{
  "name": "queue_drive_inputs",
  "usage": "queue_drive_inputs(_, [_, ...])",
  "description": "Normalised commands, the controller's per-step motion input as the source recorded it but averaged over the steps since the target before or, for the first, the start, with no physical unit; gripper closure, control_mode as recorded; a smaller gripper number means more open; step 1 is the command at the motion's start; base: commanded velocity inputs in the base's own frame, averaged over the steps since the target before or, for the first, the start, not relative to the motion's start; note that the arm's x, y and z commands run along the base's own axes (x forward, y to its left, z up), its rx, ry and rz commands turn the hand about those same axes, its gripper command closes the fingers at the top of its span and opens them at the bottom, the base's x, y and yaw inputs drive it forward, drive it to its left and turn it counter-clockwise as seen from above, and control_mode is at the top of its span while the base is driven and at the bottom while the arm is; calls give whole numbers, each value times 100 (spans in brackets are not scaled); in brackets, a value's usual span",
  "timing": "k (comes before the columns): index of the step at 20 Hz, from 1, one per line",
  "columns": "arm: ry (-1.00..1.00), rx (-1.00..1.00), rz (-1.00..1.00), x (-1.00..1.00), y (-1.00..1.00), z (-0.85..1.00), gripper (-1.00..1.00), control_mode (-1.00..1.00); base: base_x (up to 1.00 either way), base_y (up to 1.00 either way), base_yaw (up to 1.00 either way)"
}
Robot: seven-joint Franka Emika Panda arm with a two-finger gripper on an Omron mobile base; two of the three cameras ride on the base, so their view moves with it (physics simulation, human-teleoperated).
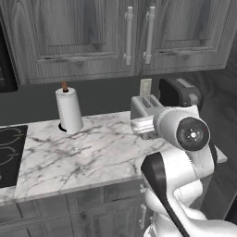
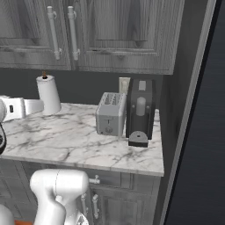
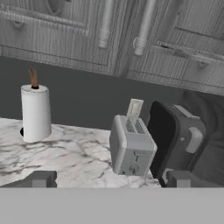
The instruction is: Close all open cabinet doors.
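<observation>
Two grey wood-grain cabinet doors hang above the counter: the left door (image 1: 78,37) (image 2: 22,30) (image 3: 52,30) and the right door (image 1: 190,28) (image 2: 127,35) (image 3: 188,39). Their pale bar handles (image 1: 129,34) (image 1: 149,34) stand side by side at the seam. Both doors look flush with the cabinet front, their edges meeting. My gripper (image 3: 109,181) is open with nothing between its tips. It is held over the counter, well below the doors, facing the toaster and the wall.
On the marble counter (image 1: 83,157) stand a paper towel roll (image 1: 69,111) (image 3: 36,111), a toaster (image 2: 110,114) (image 3: 131,146) and a black coffee machine (image 2: 140,112) (image 3: 175,135). A cooktop (image 1: 9,152) lies at the left, a black microwave (image 1: 5,60) above it. A dark tall panel (image 2: 197,132) bounds the right.
</observation>
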Motion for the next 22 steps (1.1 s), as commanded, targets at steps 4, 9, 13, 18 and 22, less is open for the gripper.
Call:
queue_drive_inputs(4, [6,27,1,-63,-30,0,-100,-100,0,0,0])
queue_drive_inputs(9, [17,9,0,-9,-10,-2,-100,-100,0,0,0])
queue_drive_inputs(13, [9,0,0,0,3,-7,-100,-100,0,0,0])
queue_drive_inputs(18, [1,0,0,0,2,0,-100,-100,0,0,0])
queue_drive_inputs(22, [4,-2,0,0,14,0,-100,-100,0,0,0])
